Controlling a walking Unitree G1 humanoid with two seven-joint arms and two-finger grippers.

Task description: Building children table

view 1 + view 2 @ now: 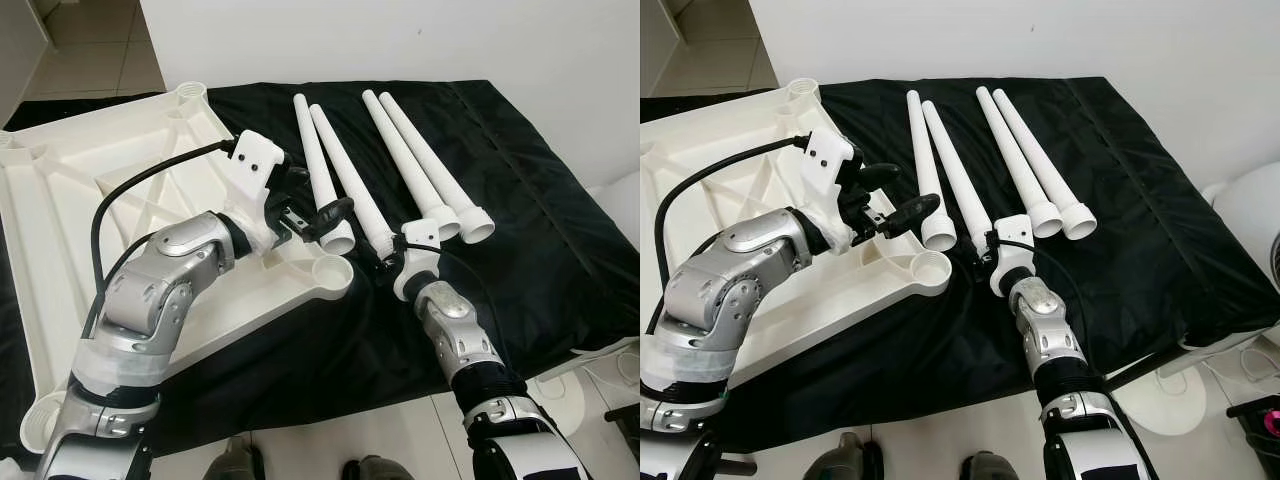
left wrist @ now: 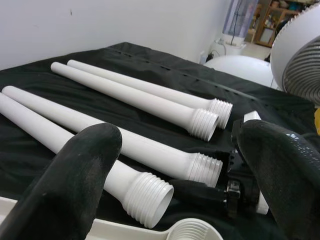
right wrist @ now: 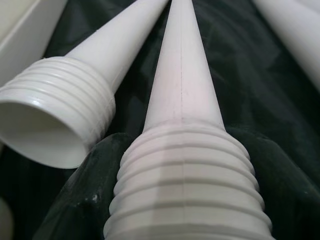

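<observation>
Table leg (image 3: 185,165): white, tapered, threaded end, clamped in right gripper (image 1: 392,256); left gripper (image 1: 902,198) spread apart, apparently just above neighbouring leg (image 1: 931,180).

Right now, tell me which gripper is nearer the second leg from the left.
Right. The right gripper clamps the second leg at its threaded end; the left gripper is open beside the neighbouring leg.

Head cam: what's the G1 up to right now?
It is assembling a children's table. The upturned white tabletop lies on a black cloth, with four white threaded legs beside it. The right gripper has its jaws closed around the threaded end of the second leg from the tabletop. The left gripper hovers open over the nearest leg's end, by a corner socket.
</observation>
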